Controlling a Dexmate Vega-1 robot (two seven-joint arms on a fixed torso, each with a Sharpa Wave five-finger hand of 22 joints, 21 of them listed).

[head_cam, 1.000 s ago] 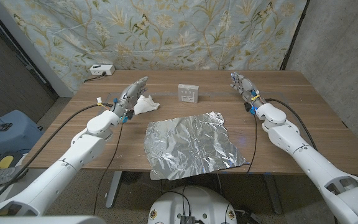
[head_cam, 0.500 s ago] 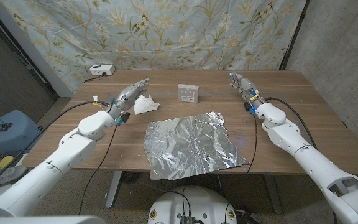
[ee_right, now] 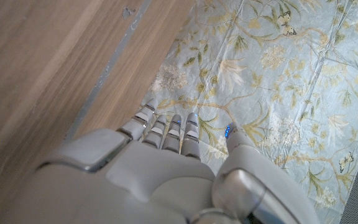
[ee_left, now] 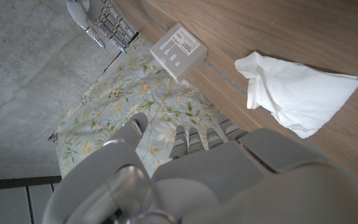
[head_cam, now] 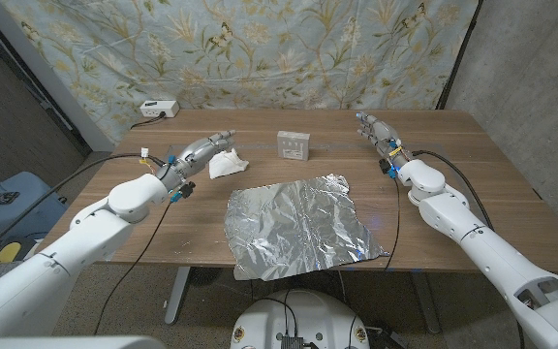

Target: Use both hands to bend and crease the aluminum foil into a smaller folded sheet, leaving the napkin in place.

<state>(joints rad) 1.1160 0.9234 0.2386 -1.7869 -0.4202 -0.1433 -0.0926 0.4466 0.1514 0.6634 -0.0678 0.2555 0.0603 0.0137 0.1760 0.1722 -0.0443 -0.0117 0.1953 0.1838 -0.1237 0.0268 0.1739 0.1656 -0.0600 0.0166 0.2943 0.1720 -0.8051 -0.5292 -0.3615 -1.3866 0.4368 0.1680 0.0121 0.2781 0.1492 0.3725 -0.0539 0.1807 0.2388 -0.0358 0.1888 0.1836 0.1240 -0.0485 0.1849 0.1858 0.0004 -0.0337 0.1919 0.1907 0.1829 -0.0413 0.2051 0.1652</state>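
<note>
A rectangular wooden table (head_cam: 492, 208) with brown plank grain carries everything. A crinkled silver aluminum foil sheet (head_cam: 301, 225) lies spread open on its near middle, one corner reaching to the table's front edge. A crumpled white paper napkin (head_cam: 228, 164) sits to the foil's far left, apart from it; the left wrist view also shows it lying on the wood (ee_left: 297, 93). A small grey square box (head_cam: 294, 145) with pale markings on its front stands beyond the foil near the table's middle. A white power strip (head_cam: 156, 109) rests at the far left corner.
</note>
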